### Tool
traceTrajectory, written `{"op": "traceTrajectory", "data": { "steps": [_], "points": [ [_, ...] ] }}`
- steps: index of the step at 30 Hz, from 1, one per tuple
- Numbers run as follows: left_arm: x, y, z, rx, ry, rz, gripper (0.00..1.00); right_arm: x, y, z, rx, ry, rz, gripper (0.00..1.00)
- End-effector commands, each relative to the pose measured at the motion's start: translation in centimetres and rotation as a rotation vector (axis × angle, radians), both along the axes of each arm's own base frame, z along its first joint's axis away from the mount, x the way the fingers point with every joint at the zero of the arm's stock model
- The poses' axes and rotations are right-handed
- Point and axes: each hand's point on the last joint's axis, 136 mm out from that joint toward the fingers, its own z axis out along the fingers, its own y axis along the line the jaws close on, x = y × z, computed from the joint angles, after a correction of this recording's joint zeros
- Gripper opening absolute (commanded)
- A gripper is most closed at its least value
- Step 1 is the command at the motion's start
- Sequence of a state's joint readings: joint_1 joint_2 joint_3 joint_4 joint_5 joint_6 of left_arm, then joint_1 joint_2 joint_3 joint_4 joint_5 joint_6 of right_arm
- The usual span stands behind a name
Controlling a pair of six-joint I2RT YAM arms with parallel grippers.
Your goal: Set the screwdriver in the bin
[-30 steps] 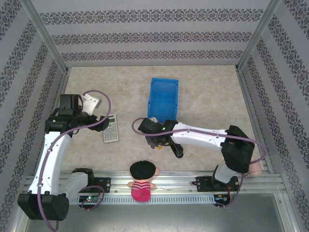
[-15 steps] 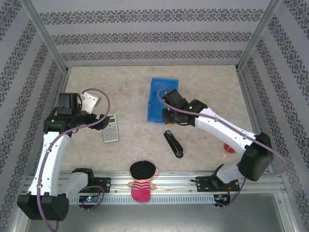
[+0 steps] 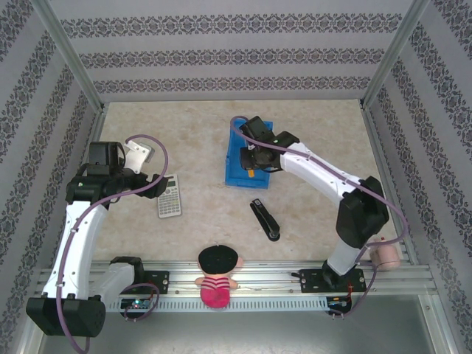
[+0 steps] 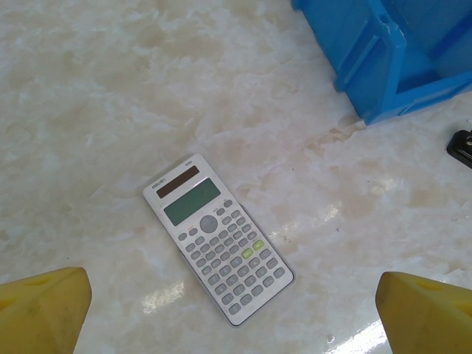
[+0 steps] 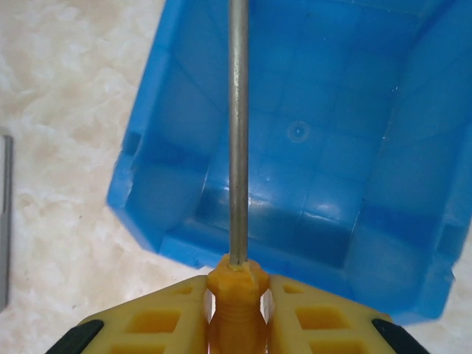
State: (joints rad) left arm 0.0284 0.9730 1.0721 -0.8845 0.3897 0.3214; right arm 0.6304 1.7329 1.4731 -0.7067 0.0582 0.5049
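Marbled tabletop [image 4: 88, 110]; right claw [image 5: 236, 306] pinching screwdriver [image 5: 237, 147] by handle, shaft pointing ahead, lengthwise over bin [image 5: 155, 169]. Opening should drop it inside. Farther off, left claw [image 4: 232, 295] spread above calculator [image 4: 217, 240].

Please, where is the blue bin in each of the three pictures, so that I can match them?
Top view: the bin is just above the centre.
Left wrist: bin in the upper right corner.
Right wrist: bin at centre, behind the screwdriver.
Shared landmark: the calculator lies left of the bin in the top and left wrist views.
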Motion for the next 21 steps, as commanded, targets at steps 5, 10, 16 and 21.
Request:
{"op": "traceTrajectory", "data": {
  "steps": [5, 10, 16, 21],
  "points": [
    [-0.9, -0.3, 1.0, -0.027, -0.004, -0.004, 0.99, 2.8, 0.2, -1.4, -0.001, 0.016, -0.04, 0.24],
    [-1.6, -0.3, 0.5, -0.019, 0.008, -0.015, 0.99, 4.6, 0.7, -2.5, 0.002, 0.02, -0.058, 0.24],
    [-1.9, -0.1, 0.8, 0.01, -0.009, -0.028, 0.99, 6.4, 0.5, -4.3, -0.067, 0.037, -0.068, 0.24],
    [-1.9, -0.3, 0.9, 0.005, -0.008, -0.035, 0.99, 6.9, 0.3, -6.0, -0.07, 0.067, -0.085, 0.24]
  ]
}}
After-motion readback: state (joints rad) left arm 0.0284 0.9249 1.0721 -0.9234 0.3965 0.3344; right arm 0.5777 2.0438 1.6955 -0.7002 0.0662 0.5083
